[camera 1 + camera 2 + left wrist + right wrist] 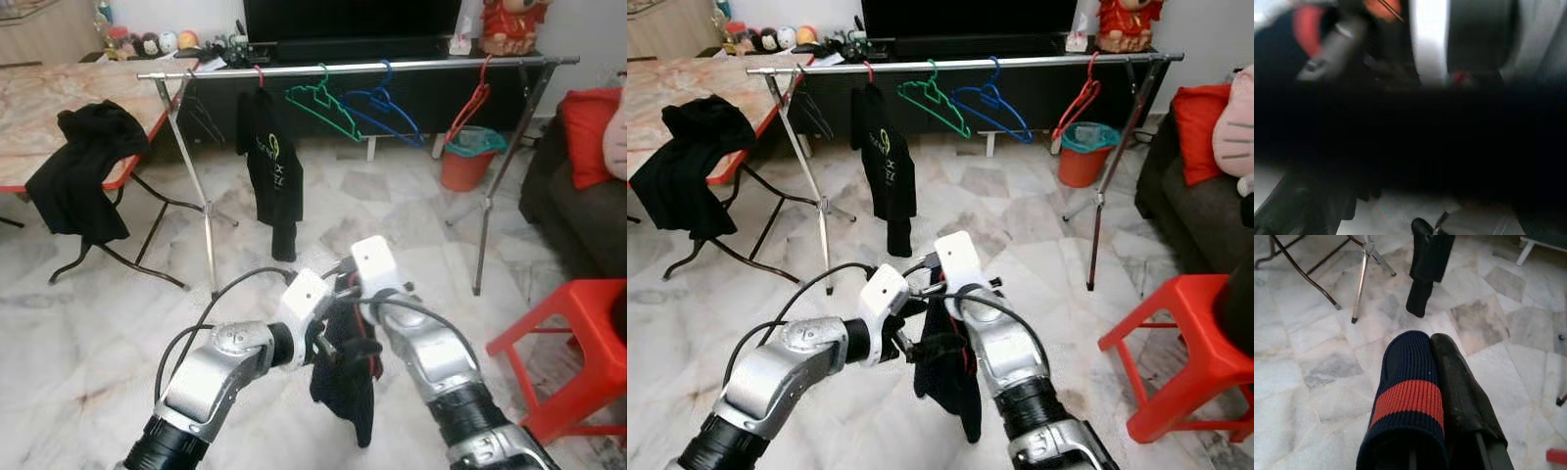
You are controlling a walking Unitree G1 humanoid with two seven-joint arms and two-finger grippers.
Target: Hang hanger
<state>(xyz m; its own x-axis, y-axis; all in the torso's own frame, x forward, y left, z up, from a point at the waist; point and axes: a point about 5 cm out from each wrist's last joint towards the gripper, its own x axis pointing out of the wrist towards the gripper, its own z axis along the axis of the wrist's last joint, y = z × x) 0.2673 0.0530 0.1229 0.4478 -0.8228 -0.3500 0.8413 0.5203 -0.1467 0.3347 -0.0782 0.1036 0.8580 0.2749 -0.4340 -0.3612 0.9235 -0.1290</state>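
Left eye view: both pincers meet low in front over a dark garment.
The left pincer (328,338) and right pincer (345,284) hold a black garment (345,387) that hangs just below them; the clothes rail (372,67) with its hangers stands well beyond. Right wrist view: the right pincer's fingers (1459,387) lie together, a navy red-striped cuff (1408,404) over the left one. Left wrist view: dark and blurred; I cannot tell the left pincer's state, perhaps buried in cloth.
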